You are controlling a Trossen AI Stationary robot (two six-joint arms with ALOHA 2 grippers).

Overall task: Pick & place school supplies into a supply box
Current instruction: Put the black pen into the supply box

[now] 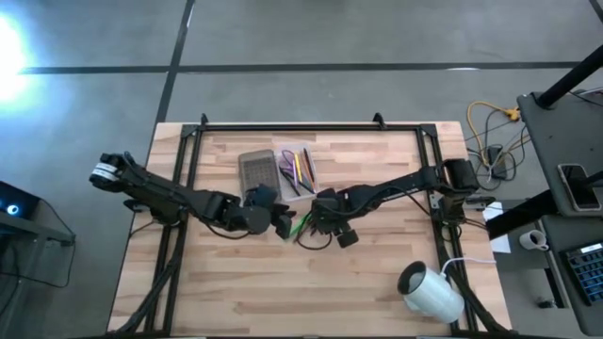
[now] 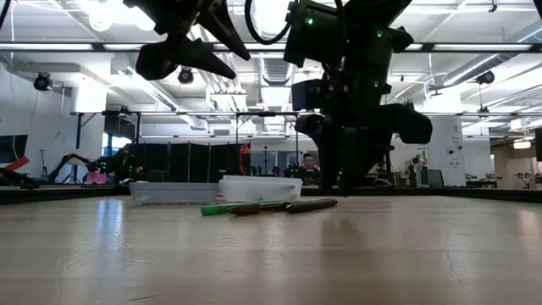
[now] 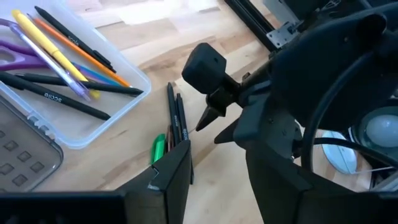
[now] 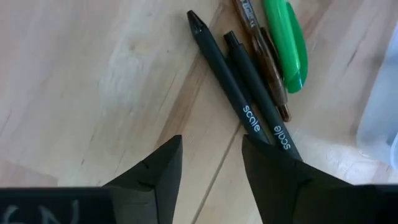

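My right gripper (image 4: 210, 163) has its fingers parted, with bare wood showing between the tips and nothing held. One finger (image 4: 273, 165) overlaps the near ends of two black pens (image 4: 239, 93) that lie side by side on the table; I cannot tell if it touches them. A brown pen (image 4: 264, 53) and a green pen (image 4: 286, 43) lie just beside those, all four in a loose bundle. From the left wrist I see the right gripper's tips pointing down at that bundle.

My left gripper (image 1: 281, 224) hangs just beside the bundle on its other side, with its fingers partly open. From table height it sits above the table, clear of the pens.

Farther out, the tray (image 3: 124, 102) rests on the table near the bundle, already holding black, yellow and orange pens and purple scissors (image 3: 15, 56). The grey lid (image 1: 256, 170) lies touching the tray on its left side. A white lamp (image 1: 431, 292) stands well apart near the table's right front corner.
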